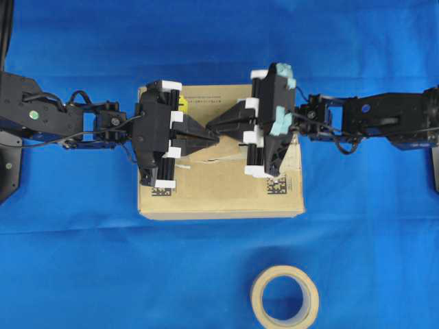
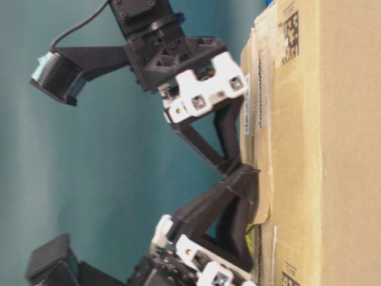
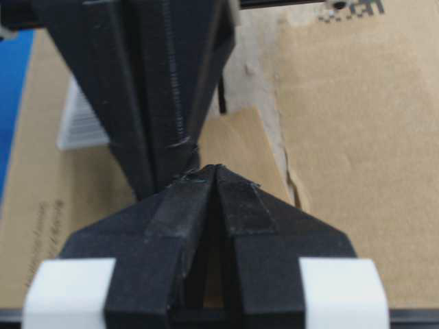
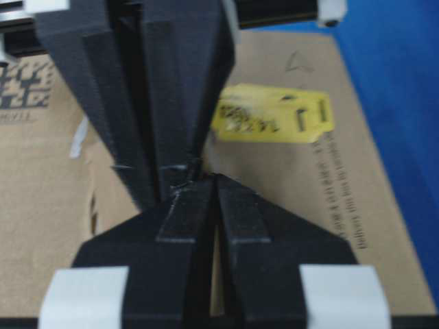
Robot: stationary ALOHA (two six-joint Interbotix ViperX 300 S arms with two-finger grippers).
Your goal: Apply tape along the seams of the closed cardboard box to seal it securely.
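**Two hands meeting tip to tip over the box seam**

The cardboard box (image 1: 219, 195) is sitting at the middle of the blue table (image 1: 82, 274), the tape roll (image 1: 285, 297) lying near the table's front edge. The left hand (image 1: 214, 138) and right hand (image 1: 210, 126) are both pressed together, their tips nearly touching above the seams (image 1: 206, 164). The tape (image 3: 236, 147), a smooth tan piece, is lying on the box top beneath the tips; whether either hand is pinching it I cannot tell. The risk, as I judge it, is that the piece is sitting off the dark line or loose at one end. Pressing with narrow tips could wrinkle or drag it sideways, and the torn old remnants may be keeping it from sticking.
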